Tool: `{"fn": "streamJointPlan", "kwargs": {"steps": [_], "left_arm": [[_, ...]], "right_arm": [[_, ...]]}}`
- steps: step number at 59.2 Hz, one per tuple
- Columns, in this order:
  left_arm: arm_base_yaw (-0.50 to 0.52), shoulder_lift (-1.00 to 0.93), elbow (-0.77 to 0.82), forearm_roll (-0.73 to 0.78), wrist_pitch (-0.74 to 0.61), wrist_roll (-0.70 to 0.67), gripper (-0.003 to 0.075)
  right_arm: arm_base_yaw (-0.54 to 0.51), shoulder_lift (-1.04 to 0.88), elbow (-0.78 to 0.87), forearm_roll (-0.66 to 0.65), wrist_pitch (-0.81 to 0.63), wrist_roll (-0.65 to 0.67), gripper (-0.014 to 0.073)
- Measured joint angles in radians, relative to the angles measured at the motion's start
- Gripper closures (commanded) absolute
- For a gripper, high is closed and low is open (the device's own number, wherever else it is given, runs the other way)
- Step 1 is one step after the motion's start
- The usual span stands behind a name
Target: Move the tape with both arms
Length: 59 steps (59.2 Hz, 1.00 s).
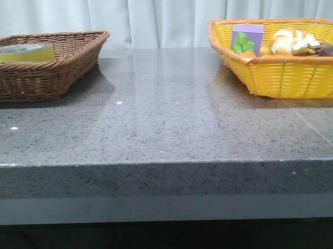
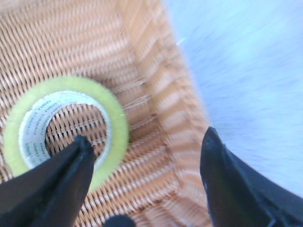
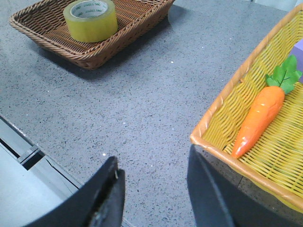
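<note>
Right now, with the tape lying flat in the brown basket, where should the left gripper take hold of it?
Come straight down from above. The tape lies flat, hole upward, in the brown basket, so one finger of the open left gripper can probably drop into the hole and the other outside, pinching the ring's wall.

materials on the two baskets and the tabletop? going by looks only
Brown basket: looks like woven natural wicker or rattan, matte, with visible twisted strands.
Yellow basket: woven too, but the uniform bright colour and slight sheen suggest plastic strips, with an orange rim.
Tabletop: grey speckled slab, polished enough to reflect the curtain; likely stone or quartz composite, possibly a laminate imitation.
</note>
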<state>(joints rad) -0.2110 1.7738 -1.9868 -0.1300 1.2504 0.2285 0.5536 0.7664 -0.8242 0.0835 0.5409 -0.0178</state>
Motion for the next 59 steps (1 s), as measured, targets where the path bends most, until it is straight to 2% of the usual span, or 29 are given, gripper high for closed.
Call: {"fn": "streamJointPlan", "kwargs": {"steps": [14, 33, 49, 59], "left_arm": [[-0.092, -0.249, 0.22, -0.01, -0.019, -0.001, 0.0247], [-0.22, -0.666, 0.72, -0.01, -0.253, -0.002, 0.0247], [-0.236, -0.994, 1.1, -0.01, -0.404, -0.002, 0.0247], [-0.236, -1.195, 1.273, -0.01, -0.496, -0.002, 0.0247]], "right_arm": [[0.0, 0.0, 0.0, 0.0, 0.0, 0.0, 0.0246], [0.0, 0.0, 0.0, 0.0, 0.0, -0.002, 0.0246], [0.0, 0.0, 0.0, 0.0, 0.0, -0.002, 0.0246], [0.0, 0.0, 0.0, 0.0, 0.0, -0.002, 0.0246]]}}
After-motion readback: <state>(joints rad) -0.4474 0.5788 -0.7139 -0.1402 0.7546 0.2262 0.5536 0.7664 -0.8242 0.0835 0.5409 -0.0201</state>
